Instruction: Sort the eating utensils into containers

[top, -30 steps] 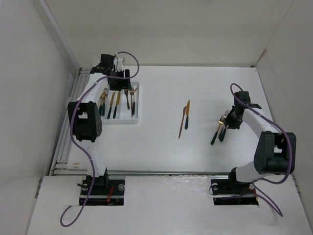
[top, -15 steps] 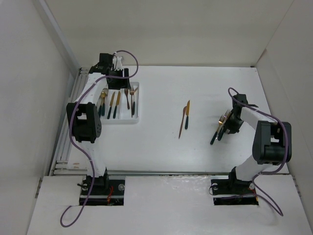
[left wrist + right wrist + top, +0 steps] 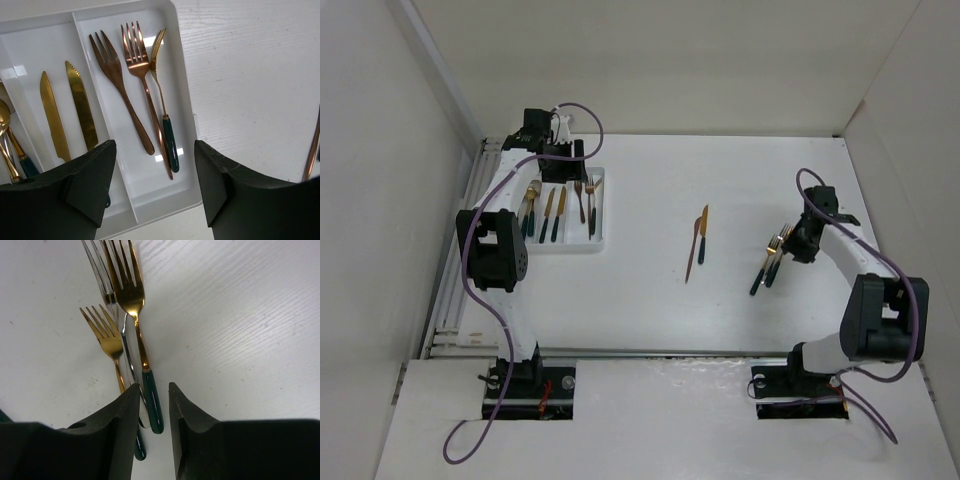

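Note:
Three forks lie side by side on the table: a gold fork with a dark green handle, a silver one and a smaller gold one; from above they form one bundle. My right gripper hangs over their handle ends, its jaws a little apart, with the green handle's end in the gap, lying on the table. The white tray holds forks, knives and spoons in separate compartments. My left gripper stands open above it with nothing held.
Two more utensils, a gold knife and a long copper piece, lie mid-table between the arms. White walls close in the table on the left, back and right. The tray sits near the left wall.
The right gripper's jaws have spread apart over the fork handles, and that arm has shifted slightly. The forks and the left arm have stayed in place.

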Controlling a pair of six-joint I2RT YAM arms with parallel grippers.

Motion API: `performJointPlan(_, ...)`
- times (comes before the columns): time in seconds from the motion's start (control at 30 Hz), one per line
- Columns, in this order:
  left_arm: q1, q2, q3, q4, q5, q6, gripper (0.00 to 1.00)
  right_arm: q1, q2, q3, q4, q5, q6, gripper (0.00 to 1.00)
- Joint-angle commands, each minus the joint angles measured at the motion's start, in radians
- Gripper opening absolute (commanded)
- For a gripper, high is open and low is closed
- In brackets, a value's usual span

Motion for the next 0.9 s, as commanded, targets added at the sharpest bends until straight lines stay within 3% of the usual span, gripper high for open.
performJointPlan(0.0,0.002,-0.056,0.002,-0.007,0.005,0.012,0.61,-0.005,0.034,0.006,0.026,-0.023,0.01,0.35)
performJointPlan(0.2,0.002,-0.056,-0.008,-0.007,0.005,0.012,0.61,-0.005,0.12,-0.003,0.071,-0.082,-0.002,0.35)
performJointPlan(0.57,0.002,-0.056,-0.017,-0.007,0.005,0.012,0.61,-0.005,0.22,0.006,0.03,-0.049,-0.022,0.34)
performJointPlan(0.67,0.002,-0.056,-0.017,-0.007,0.005,0.012,0.61,-0.005,0.232,0.006,0.03,-0.049,-0.022,0.25)
performJointPlan(0.77,0.002,-0.056,-0.017,-0.007,0.005,0.012,0.61,-0.005,0.223,0.006,0.03,-0.04,-0.022,0.02)
performJointPlan(0.87,0.002,-0.056,-0.017,-0.007,0.005,0.012,0.63,-0.005,0.182,0.015,0.02,0.011,-0.013,0.0)
